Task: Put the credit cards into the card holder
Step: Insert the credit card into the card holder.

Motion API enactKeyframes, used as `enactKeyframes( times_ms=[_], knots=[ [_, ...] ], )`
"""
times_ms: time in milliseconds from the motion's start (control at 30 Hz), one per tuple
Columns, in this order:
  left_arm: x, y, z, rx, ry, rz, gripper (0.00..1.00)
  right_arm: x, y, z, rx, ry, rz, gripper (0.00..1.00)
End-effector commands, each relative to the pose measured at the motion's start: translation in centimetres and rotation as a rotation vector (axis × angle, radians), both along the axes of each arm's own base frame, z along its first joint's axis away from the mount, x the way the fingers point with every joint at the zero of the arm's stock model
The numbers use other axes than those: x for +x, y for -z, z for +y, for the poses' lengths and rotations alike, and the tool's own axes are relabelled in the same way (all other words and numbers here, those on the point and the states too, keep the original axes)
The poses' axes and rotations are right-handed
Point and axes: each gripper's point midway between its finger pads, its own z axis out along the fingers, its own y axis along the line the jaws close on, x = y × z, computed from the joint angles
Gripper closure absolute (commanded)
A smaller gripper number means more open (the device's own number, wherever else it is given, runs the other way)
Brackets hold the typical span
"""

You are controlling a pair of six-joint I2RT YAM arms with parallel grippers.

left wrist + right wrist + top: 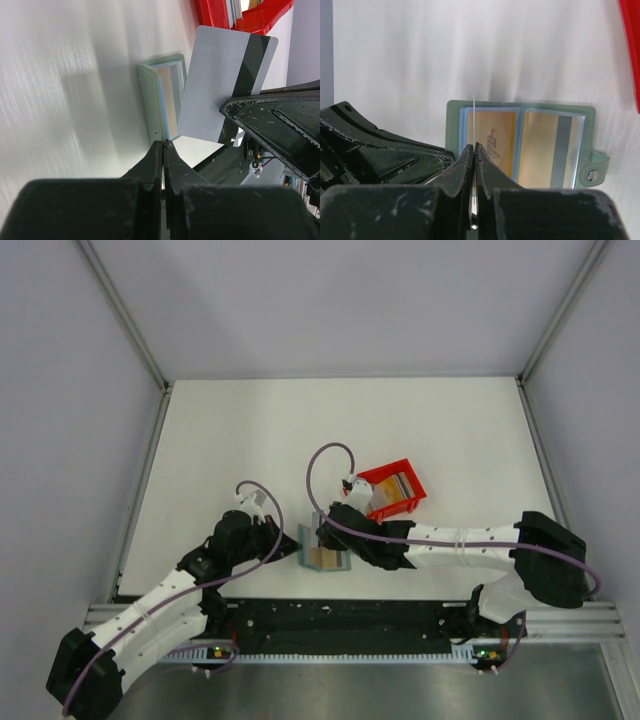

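White table (250,440): open green holder (590,135) shows tan cards (495,135); left gripper (163,145) pinches its edge, right gripper (474,146) clamps a striped card (215,85).

Worktop (330,430): matte white and flat, filling the middle of the overhead view in front of me. Back wall (340,300) at 12 o'clock, left wall (60,440) at 9 and right wall (600,420) at 3 are all plain pale grey panels. Aluminium posts (125,310) rise at the far corners, at 11 and 1 o'clock. An aluminium rail (570,620) runs along the near edge at 6 o'clock, with a brushed metal sheet (400,695) below it in the frame. Light is soft and even, and shadows are faint. My wrist views show a streaky sheen on the white surface.
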Motion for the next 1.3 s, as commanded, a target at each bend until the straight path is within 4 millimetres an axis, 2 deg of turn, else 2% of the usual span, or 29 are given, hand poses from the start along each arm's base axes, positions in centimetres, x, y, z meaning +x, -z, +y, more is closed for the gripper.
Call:
enactKeyframes(
  times_ms=[0,233,700,1267],
  knots=[
    [0.7,-1.5,-0.3,-0.027,-0.008,-0.053,1.00,0.4,-2.6,1.7,0.056,0.005,-0.045,1.00],
    [0.7,-1.4,-0.3,-0.026,-0.009,-0.051,1.00,0.3,-3.8,2.1,0.081,-0.011,-0.081,1.00],
    [0.7,-1.6,-0.4,-0.031,-0.002,-0.054,1.00,0.6,-2.8,3.0,0.032,-0.024,-0.081,1.00],
    [0.6,-1.4,-0.3,-0.026,-0.001,-0.054,1.00,0.8,-2.4,2.2,-0.034,-0.022,-0.093,1.00]
  ],
)
